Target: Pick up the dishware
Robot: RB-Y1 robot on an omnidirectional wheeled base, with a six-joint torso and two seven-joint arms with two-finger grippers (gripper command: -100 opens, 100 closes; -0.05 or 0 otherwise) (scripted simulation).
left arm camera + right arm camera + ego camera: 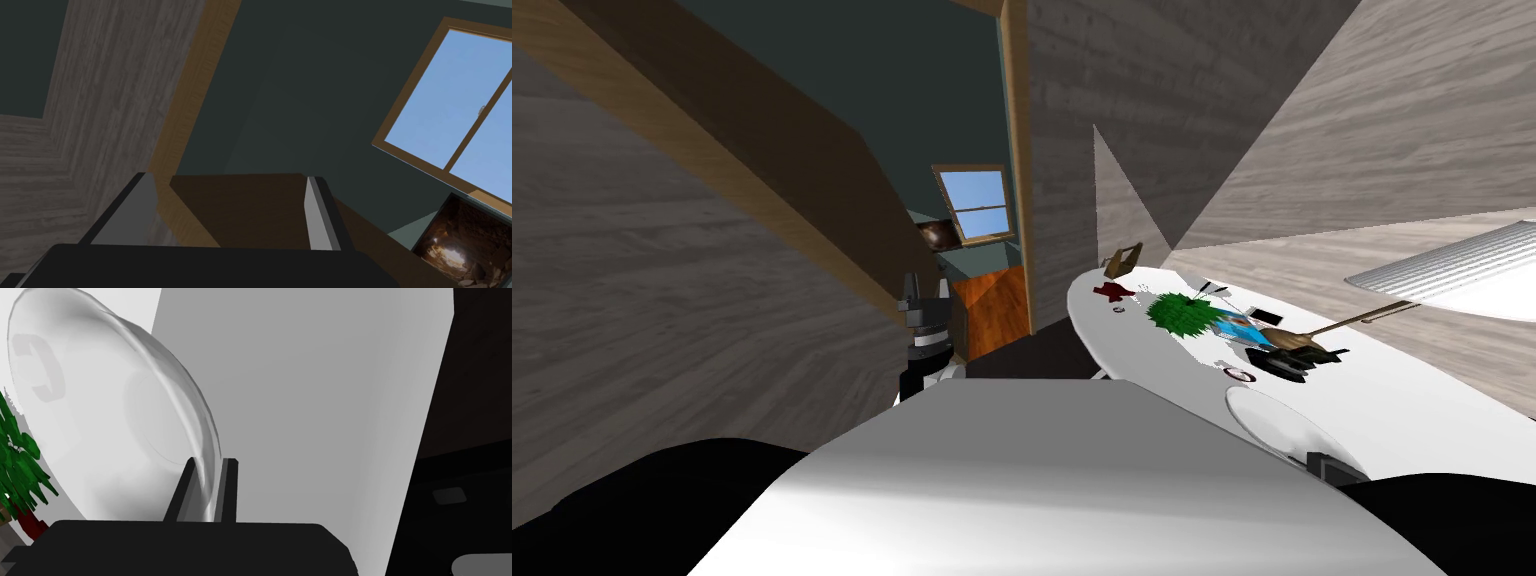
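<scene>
Nearest me, the right gripper is clenched on the rim of the white plate, with one blade on each face of the rim. The plate is round and shallow with a plain white well, and it leans off up and to the left of the fingers in the right wrist view, edge-on to them. It sits at the near end of the white table; I cannot tell whether it touches the top. The table's edge runs just beside the gripped rim, with a dark area past it. Farther along the table lie a small round thing, a brown long-handled tool, a green plant and a red thing, all apart from the plate. The left gripper is raised well apart from the table, its fingers spread wide.
</scene>
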